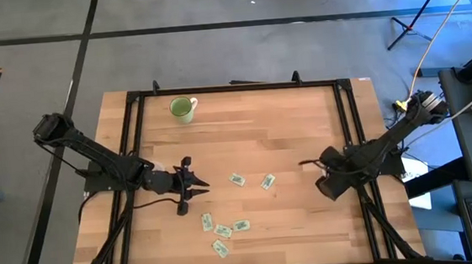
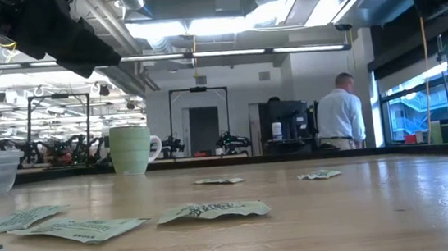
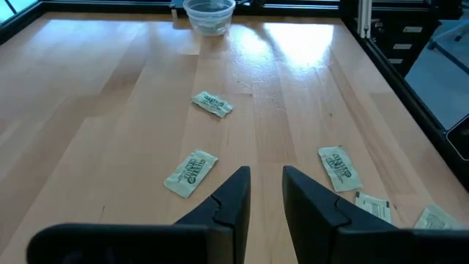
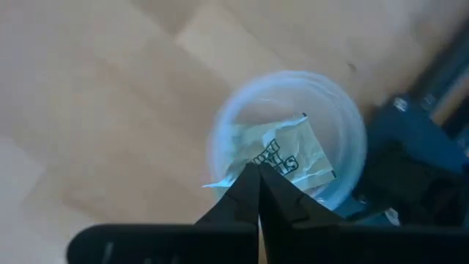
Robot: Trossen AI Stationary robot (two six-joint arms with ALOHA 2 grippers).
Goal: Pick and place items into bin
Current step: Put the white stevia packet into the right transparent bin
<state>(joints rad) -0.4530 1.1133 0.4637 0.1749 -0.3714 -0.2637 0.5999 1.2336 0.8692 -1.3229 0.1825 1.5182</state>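
Left pincer point(image 1: 198, 185) is hovering over the pale wooden counter point(image 1: 244, 131), fingers narrowly parted, gripping nothing. Flat, crinkled green-white packets point(image 1: 223, 231) are lying scattered mid-counter. Right pincer point(image 4: 258, 176), fingers pressed together, is pinching one packet point(image 4: 289, 158) above a round clear plastic bin point(image 4: 344, 121).

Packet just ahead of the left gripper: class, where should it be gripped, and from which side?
Probably across its narrow middle, from straight above: the packet lies flat on the table, so no edge stands up for a sideways grasp. The open left gripper is nearest.
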